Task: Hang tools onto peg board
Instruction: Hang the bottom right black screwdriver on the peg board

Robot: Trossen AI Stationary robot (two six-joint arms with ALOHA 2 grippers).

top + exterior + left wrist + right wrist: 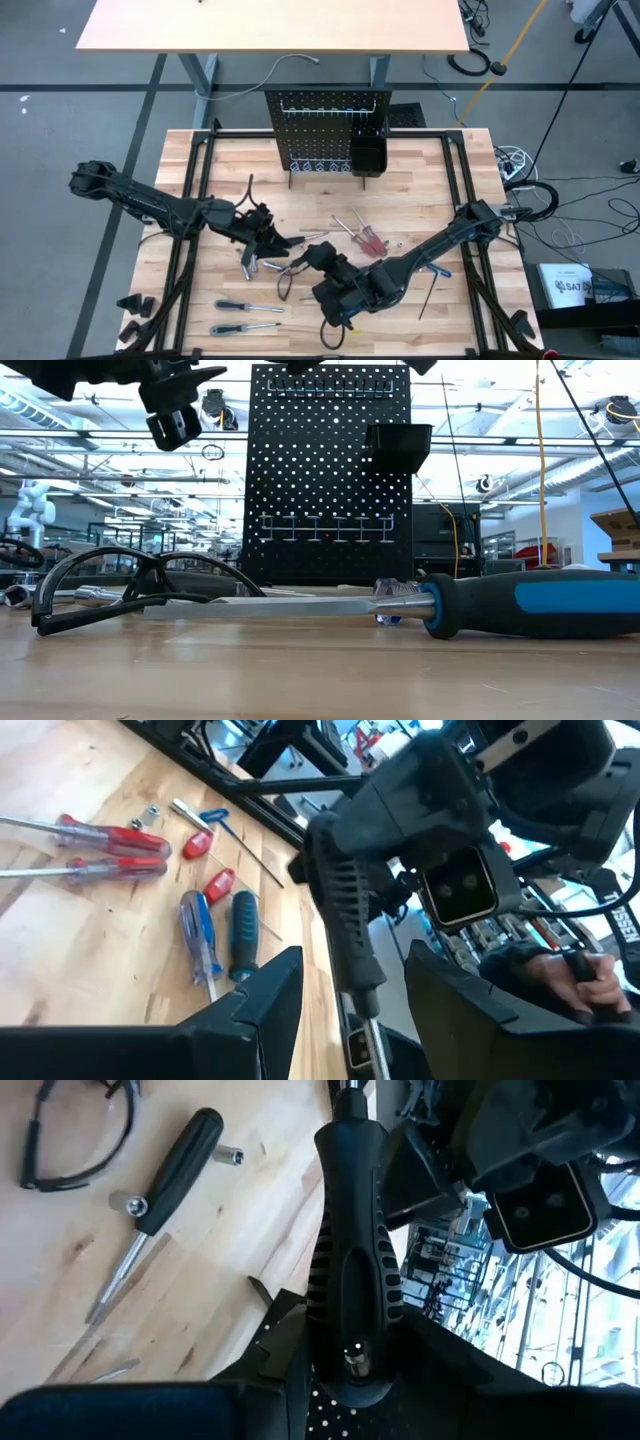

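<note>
Black-handled screwdriver (352,1250) clamped butt-end in right gripper (350,1365), held above mid-table, long axis running straight out from the jaws. Left gripper (345,990) just beside it, fingers spread either side of the shaft, gripping nothing. Peg board (325,130) well beyond both.

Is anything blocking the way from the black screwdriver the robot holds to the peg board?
Nothing visible does. The right tool grips the black screwdriver, and nothing lies between it and the peg board. The open left tool sits close beside it, and the red screwdrivers lie off to the side.
</note>
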